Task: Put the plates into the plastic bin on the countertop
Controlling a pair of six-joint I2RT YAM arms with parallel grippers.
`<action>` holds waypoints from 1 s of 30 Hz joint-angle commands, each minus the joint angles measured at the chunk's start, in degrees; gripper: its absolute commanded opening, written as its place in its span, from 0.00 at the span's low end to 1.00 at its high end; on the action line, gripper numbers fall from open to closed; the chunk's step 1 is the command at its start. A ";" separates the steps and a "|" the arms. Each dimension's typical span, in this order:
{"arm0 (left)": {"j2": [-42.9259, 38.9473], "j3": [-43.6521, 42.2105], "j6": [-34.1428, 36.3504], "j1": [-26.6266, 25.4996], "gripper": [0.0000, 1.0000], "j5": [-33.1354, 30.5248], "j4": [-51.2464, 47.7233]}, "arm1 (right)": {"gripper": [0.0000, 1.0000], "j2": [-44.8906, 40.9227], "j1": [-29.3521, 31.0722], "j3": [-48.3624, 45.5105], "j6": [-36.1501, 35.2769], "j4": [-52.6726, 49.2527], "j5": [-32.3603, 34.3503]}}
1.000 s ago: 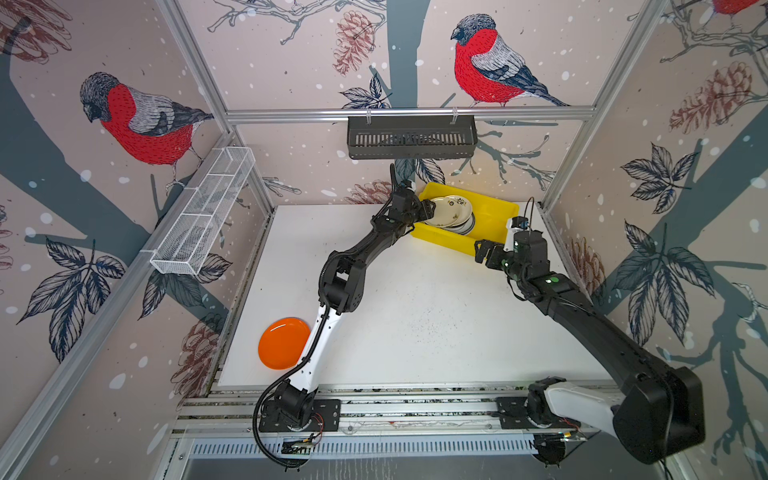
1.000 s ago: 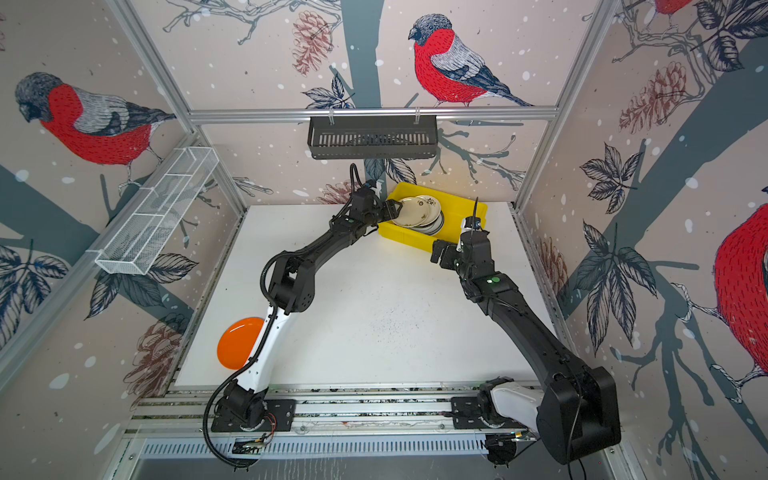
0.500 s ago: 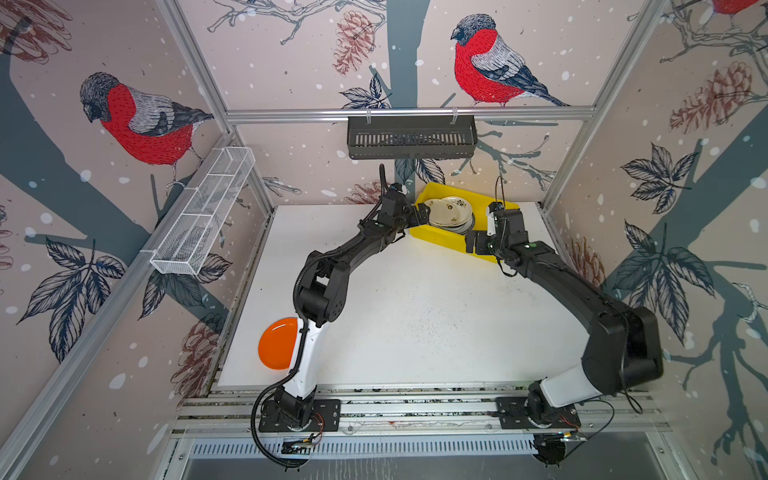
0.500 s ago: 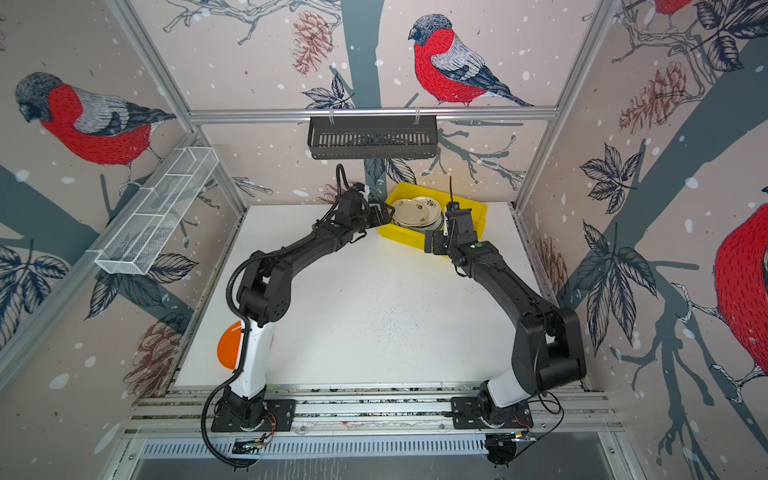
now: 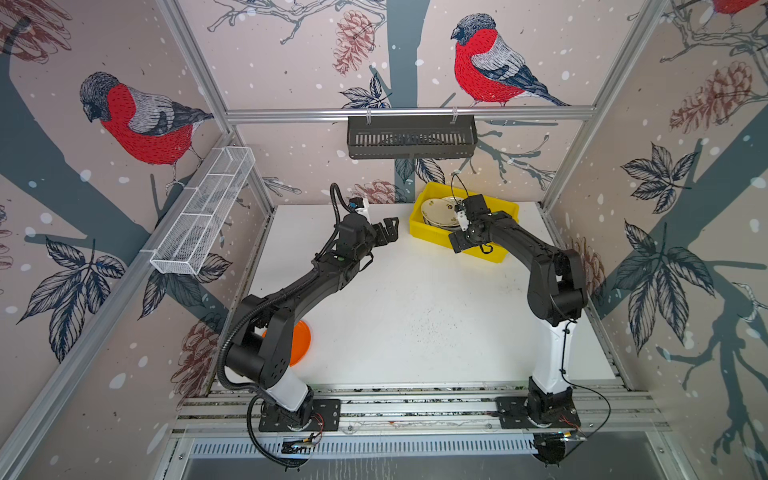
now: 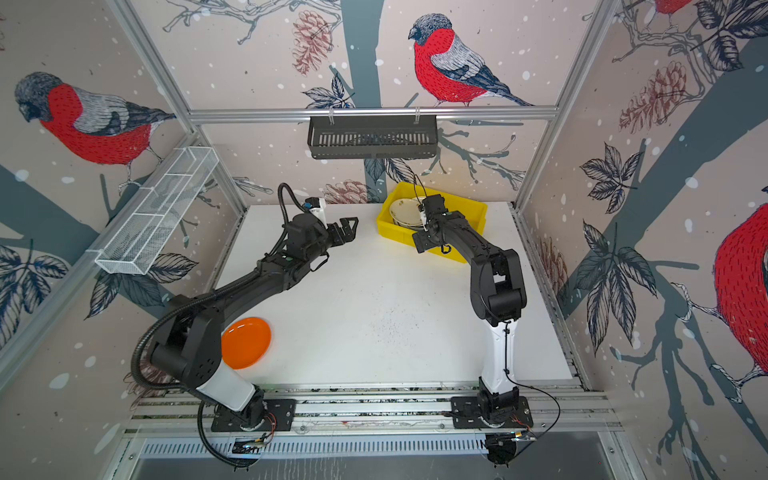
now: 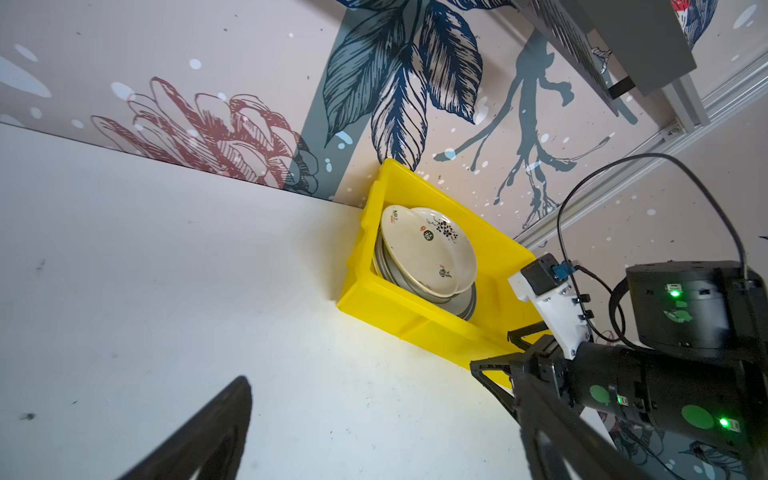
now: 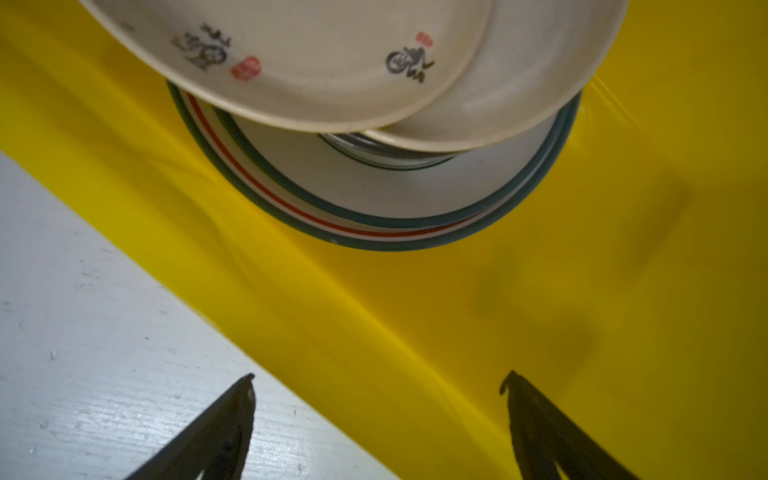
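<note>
The plastic bin [image 5: 419,227] is seen in both top views right of the countertop's centre, against the back wall [image 5: 316,166], with a stack of plates [image 5: 435,210] piled in its left end. The stack's make-up is given only by the wrist views: two cream plates [image 8: 316,62] with dark and red marks are overlapped on top, and a banded plate [image 8: 374,199] with teal and red rim lines is set beneath. The orange plate [image 6: 246,343], laid on the countertop near the front left corner and partly hidden by the left arm [image 6: 199,332], is shown by the top views alone. The left gripper [image 5: 393,232] is held wide open and empty over the countertop, just left of the bin. The right gripper [image 8: 380,376] is found with its jaws well apart and nothing between them, over the bin's front wall; this is made plain only by the right wrist view
</note>
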 commanded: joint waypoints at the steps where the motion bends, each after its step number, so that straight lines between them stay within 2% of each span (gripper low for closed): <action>1: -2.15 -2.78 0.69 0.03 0.98 -1.12 4.35 | 0.80 0.72 1.22 -0.06 -1.53 -0.71 1.87; 3: -2.71 -3.34 0.98 0.03 0.98 -1.29 3.72 | 0.68 1.31 1.76 -0.20 -1.44 -0.50 2.26; 7: -3.74 -5.33 1.38 0.25 0.98 -1.47 3.40 | 0.58 2.40 3.23 -0.37 -1.26 -0.46 4.15; 9: -4.51 -6.19 1.46 0.30 0.98 -1.70 3.49 | 0.46 2.65 4.33 -0.78 -1.27 -0.24 5.14; 12: -5.73 -6.91 1.98 0.39 0.98 -2.03 2.90 | 0.38 2.30 6.31 -1.89 -0.68 0.06 6.26; 14: -6.70 -7.49 2.30 0.47 0.98 -2.32 2.44 | 0.26 1.35 7.82 -3.05 -0.15 0.50 7.63; 25: -12.91 -12.74 2.88 1.08 0.98 -5.51 0.28 | 0.24 -2.45 16.07 -8.46 1.81 2.18 3.96; 30: -17.62 -16.93 1.78 2.16 0.98 -10.14 0.08 | 0.24 -3.83 19.70 -9.09 3.27 3.14 0.89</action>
